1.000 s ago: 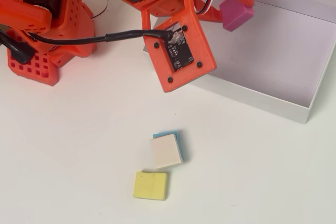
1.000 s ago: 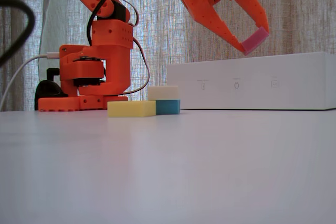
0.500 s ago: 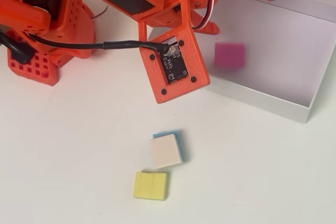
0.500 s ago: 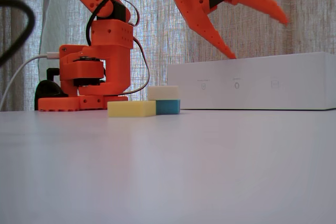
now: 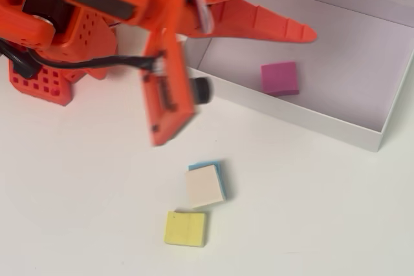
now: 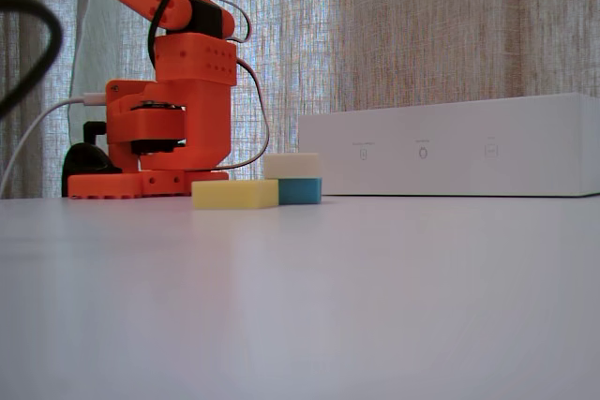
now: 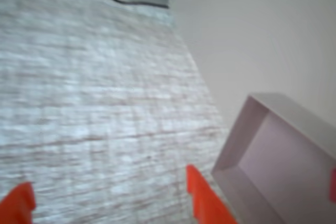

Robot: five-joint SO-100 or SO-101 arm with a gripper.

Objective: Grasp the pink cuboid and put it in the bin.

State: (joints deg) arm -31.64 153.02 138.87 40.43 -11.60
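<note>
One flat magenta pink cuboid (image 5: 280, 78) is seen lying inside the bin (image 5: 381, 139). Three other blocks, yellow block (image 5: 185, 228) and cream block stacked on blue block (image 5: 207, 185), are left on the bench (image 5: 310, 211). Overhead, the hand (image 5: 236, 79) is spread wide and empty.

A yellow block (image 5: 186, 228) lies flat on the white table (image 5: 310, 211), just beside a cream block stacked on a blue block (image 5: 207, 185); seen from overhead their corners nearly touch. In the fixed view the yellow block (image 6: 235, 194) sits in front, and a woven curtain (image 6: 394, 35) hangs behind.
</note>
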